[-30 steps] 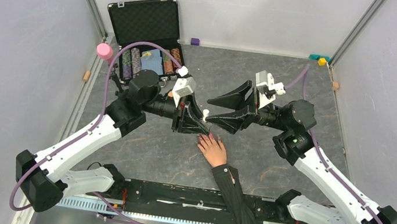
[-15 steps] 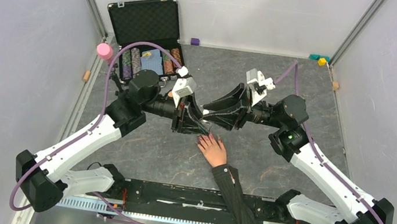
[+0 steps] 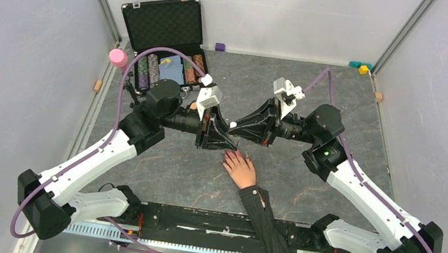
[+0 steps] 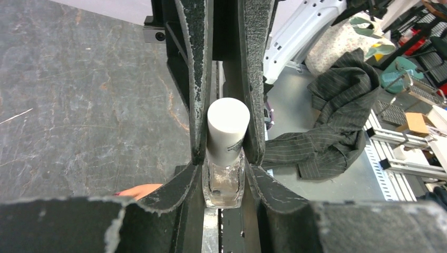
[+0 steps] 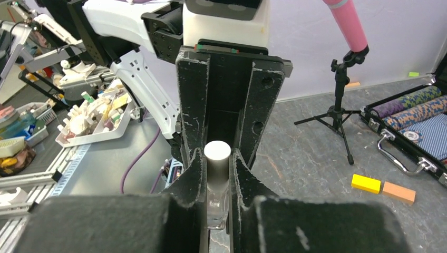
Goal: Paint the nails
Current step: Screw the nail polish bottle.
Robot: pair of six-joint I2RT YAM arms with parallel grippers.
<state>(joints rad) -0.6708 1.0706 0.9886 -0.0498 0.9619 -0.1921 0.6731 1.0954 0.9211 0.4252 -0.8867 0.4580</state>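
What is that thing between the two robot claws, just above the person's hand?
A small clear bottle: the left gripper clamps its glass body, and the right gripper pinches its white cap. Both wrist views show it best.

Left arm (image 3: 94, 158): white links, black joints, purple cable (image 3: 122, 92); left end effector (image 3: 226, 141) scuffed black.

Top view: overhead, from near edge, far. Wrist views: close, opposed, share bottle (image 4: 227, 126).
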